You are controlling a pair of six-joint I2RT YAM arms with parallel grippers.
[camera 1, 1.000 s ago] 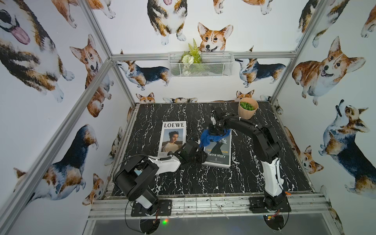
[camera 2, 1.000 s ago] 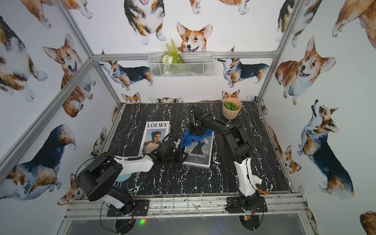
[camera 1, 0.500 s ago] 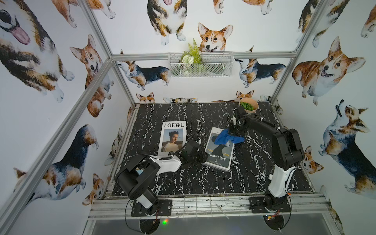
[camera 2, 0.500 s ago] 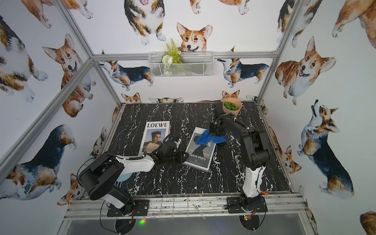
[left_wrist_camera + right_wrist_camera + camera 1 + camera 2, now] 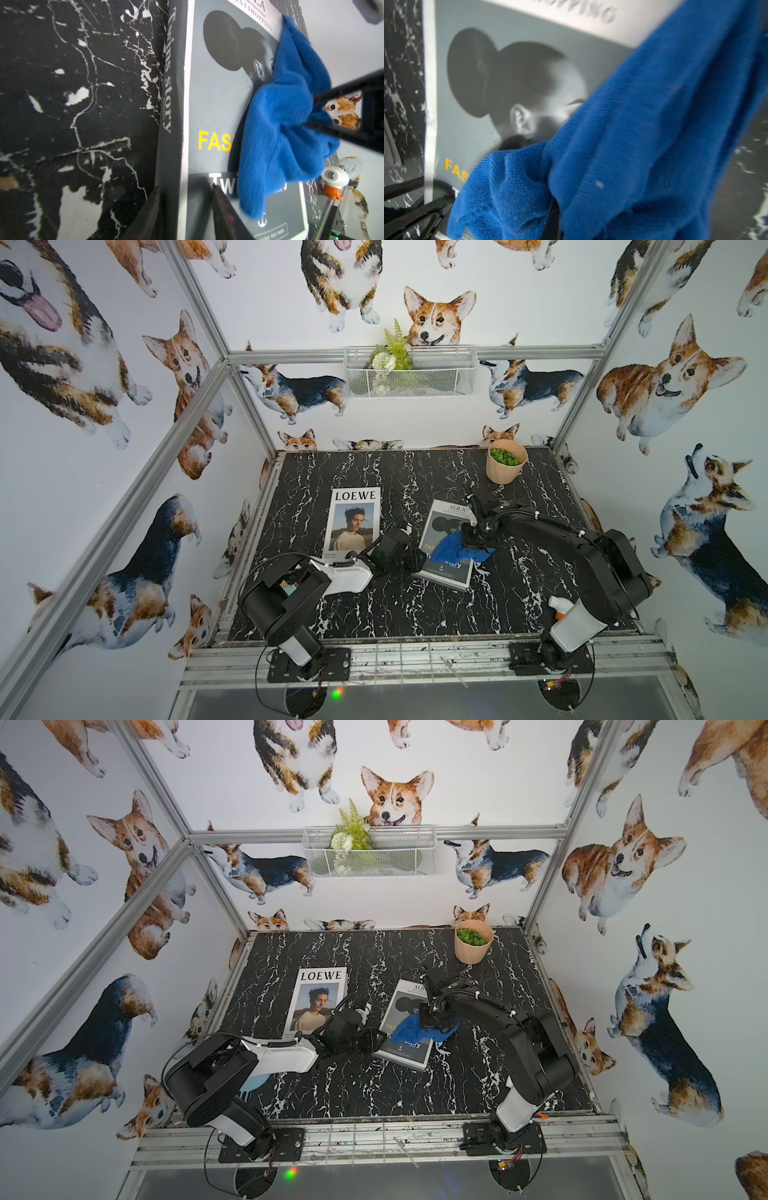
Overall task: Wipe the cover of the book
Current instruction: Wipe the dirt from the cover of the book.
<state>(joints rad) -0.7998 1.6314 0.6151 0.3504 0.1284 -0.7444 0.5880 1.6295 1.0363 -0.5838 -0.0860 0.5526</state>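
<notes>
The book (image 5: 445, 523) (image 5: 404, 1006), grey cover with "Twins story" on its spine, lies flat on the black marble table (image 5: 374, 605). My left gripper (image 5: 415, 561) (image 5: 374, 1042) (image 5: 185, 192) is shut on the book's near spine corner, one finger against the spine, one on the cover (image 5: 218, 104). A blue cloth (image 5: 451, 549) (image 5: 409, 1029) (image 5: 280, 124) (image 5: 633, 135) is bunched on the cover's near middle. My right gripper (image 5: 473, 542) (image 5: 432, 1022) is shut on the cloth and presses it onto the book (image 5: 508, 72). Cloth hides its fingers in the right wrist view.
A LOEWE magazine (image 5: 353, 522) lies just left of the left gripper. A beige pot of green plants (image 5: 506, 466) stands at the back right. A white spray bottle (image 5: 559, 608) (image 5: 334, 178) sits by the right arm's base. A wire basket (image 5: 409, 373) hangs on the back wall.
The right gripper swept the cloth from the cover's left to its right side, then came back toward the near middle. The left gripper closed tighter on the book's edge.
</notes>
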